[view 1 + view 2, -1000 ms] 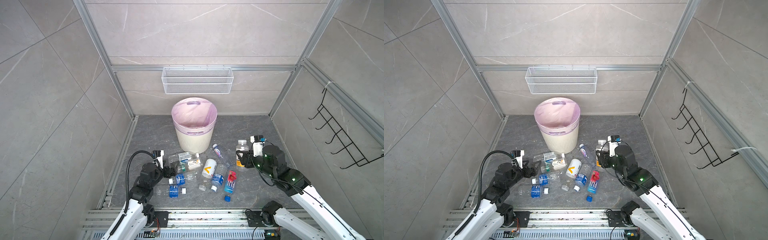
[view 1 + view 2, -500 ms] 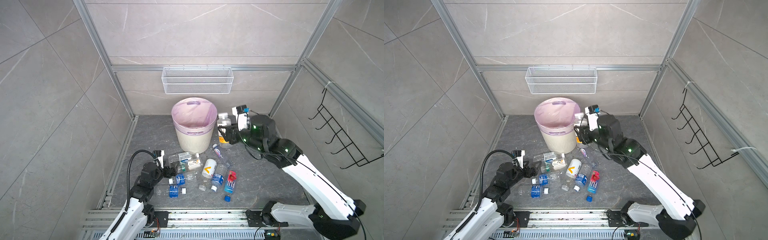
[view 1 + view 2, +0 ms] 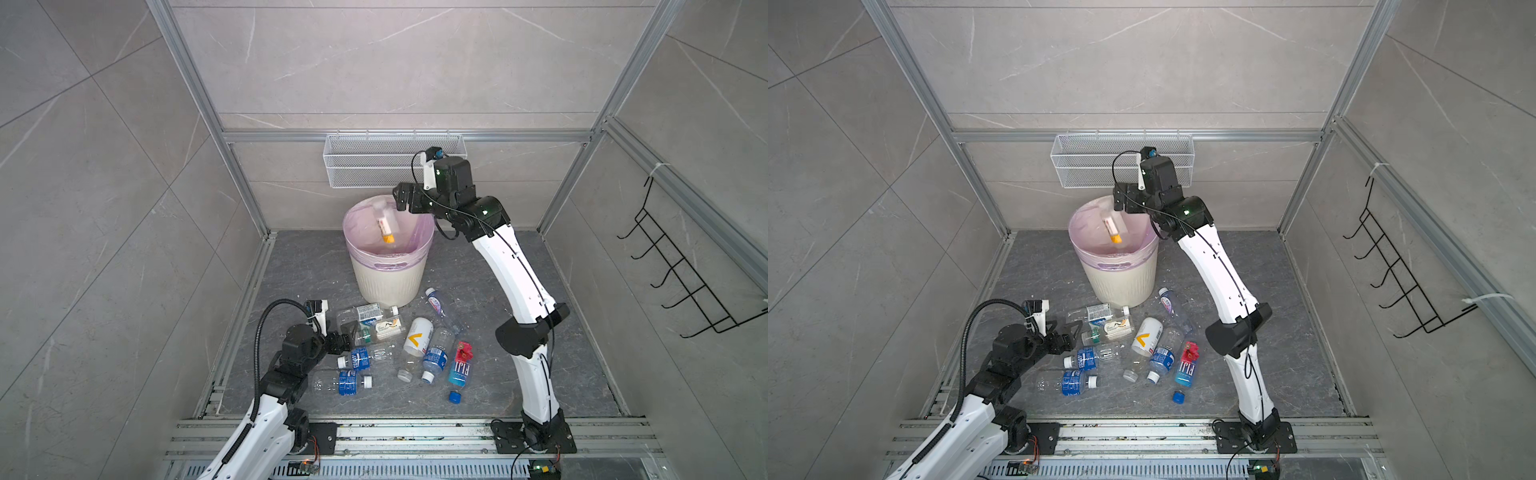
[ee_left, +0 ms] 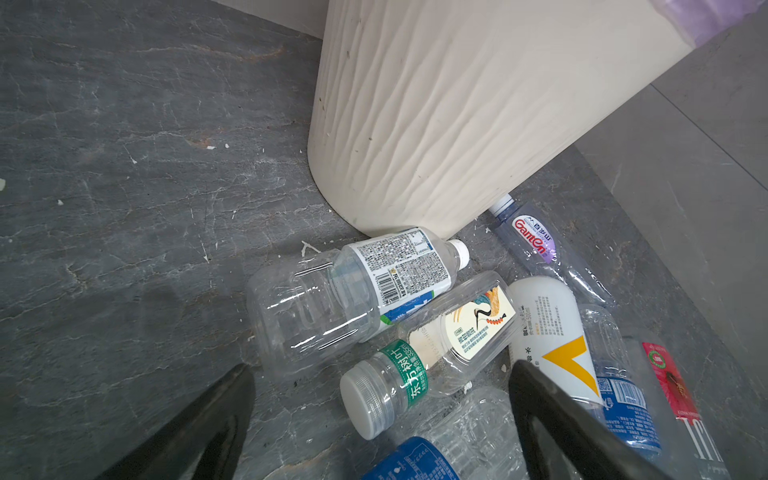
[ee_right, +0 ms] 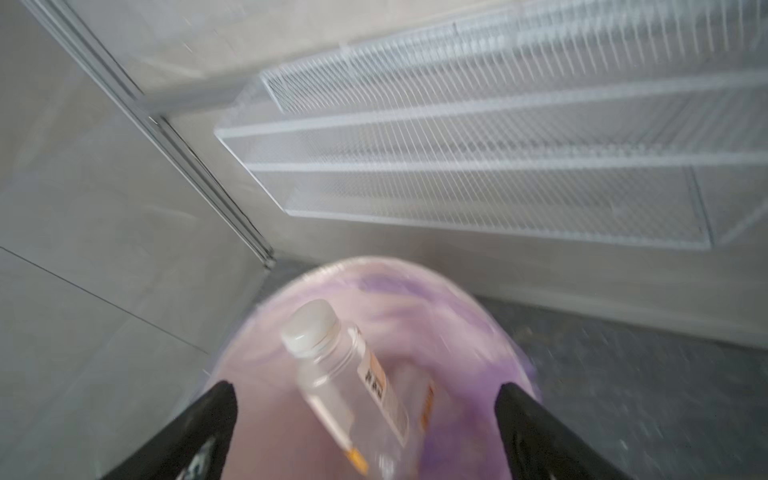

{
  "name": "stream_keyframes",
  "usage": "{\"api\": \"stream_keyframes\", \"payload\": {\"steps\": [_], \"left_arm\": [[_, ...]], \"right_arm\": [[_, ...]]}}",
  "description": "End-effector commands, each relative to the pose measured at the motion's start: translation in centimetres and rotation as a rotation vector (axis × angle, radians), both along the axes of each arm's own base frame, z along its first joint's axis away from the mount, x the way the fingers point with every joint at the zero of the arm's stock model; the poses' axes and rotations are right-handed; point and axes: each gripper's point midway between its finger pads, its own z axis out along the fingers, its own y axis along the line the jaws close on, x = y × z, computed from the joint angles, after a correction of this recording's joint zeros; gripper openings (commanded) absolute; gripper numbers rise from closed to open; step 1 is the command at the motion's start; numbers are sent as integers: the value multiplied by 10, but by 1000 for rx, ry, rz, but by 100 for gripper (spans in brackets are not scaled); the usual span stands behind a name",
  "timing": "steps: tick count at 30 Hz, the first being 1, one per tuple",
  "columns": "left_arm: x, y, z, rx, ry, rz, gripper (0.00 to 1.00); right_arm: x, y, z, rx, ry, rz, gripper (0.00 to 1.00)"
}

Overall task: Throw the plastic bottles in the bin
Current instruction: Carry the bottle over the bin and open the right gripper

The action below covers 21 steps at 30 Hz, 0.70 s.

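- Above the bin's (image 3: 388, 278) open mouth, at the side nearest the back wall, the right gripper (image 3: 400, 202) stands with its jaws spread wide and nothing pinched between them.
- Just under those jaws, one clear bottle (image 3: 384, 224) with a white cap and an orange-and-white label is in mid-air within the bin's rim. It is tilted and blurred in both top views (image 3: 1112, 228).
- From the right wrist, the clear bottle (image 5: 349, 382) shows in the gap between the two black tips. It touches neither, and the pink bag (image 5: 457, 324) lining the bin lies behind it.
- On the floor (image 3: 299, 266) in front of the bin, the remaining plastic bottles (image 3: 419, 337) lie on their sides in a loose heap. The nearest of them are just beside the bin's foot.
- To the left of that heap, at its edge, the left gripper (image 3: 345, 336) sits low over the floor with its jaws wide apart and holding nothing.
- From the left wrist, a green-banded bottle (image 4: 399, 382) lies with its grey cap end in the gap between the jaws. Neither tip touches it.
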Motion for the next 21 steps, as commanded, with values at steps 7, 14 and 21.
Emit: {"api": "stream_keyframes", "payload": {"steps": [7, 14, 21], "left_arm": [[4, -1, 6, 17, -44, -9, 97], [2, 0, 7, 16, -46, -9, 97], [2, -2, 8, 12, -46, -16, 97]], "right_arm": [[-69, -24, 68, 44, -112, 46, 100], [-95, -53, 46, 8, -92, 5, 100], [-126, -86, 6, -44, -52, -38, 100]]}}
